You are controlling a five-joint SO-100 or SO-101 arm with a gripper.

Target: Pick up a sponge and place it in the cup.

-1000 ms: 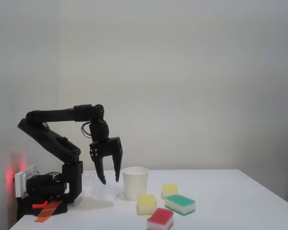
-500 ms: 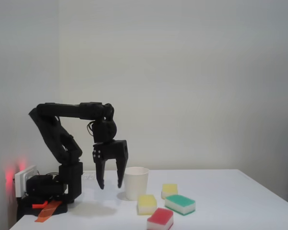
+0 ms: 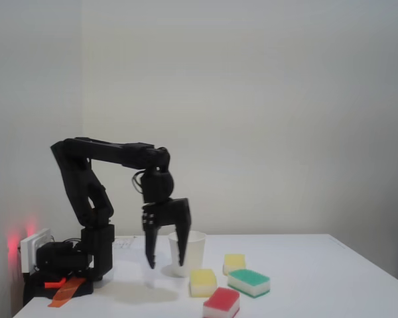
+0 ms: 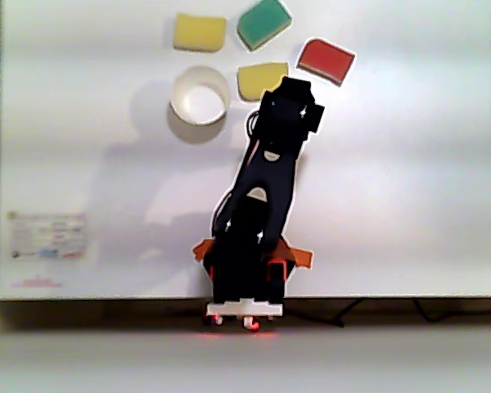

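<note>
White tabletop (image 3: 305,278) under a pale wall carries everything. Above it hangs the black two-finger claw (image 3: 166,255), spread wide and empty, its tips pointing down. Just right of it lies the small blocky pale-yellow sponge (image 3: 203,281); the tapered white paper cup (image 3: 192,255) stands right behind its fingers.

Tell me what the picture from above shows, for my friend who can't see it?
A black robot arm reaches up across a white table, its end effector over the edge of a pale-yellow sponge beside an empty white paper cup. Beyond them lie another yellow sponge, a green-topped sponge and a red-topped sponge.
</note>
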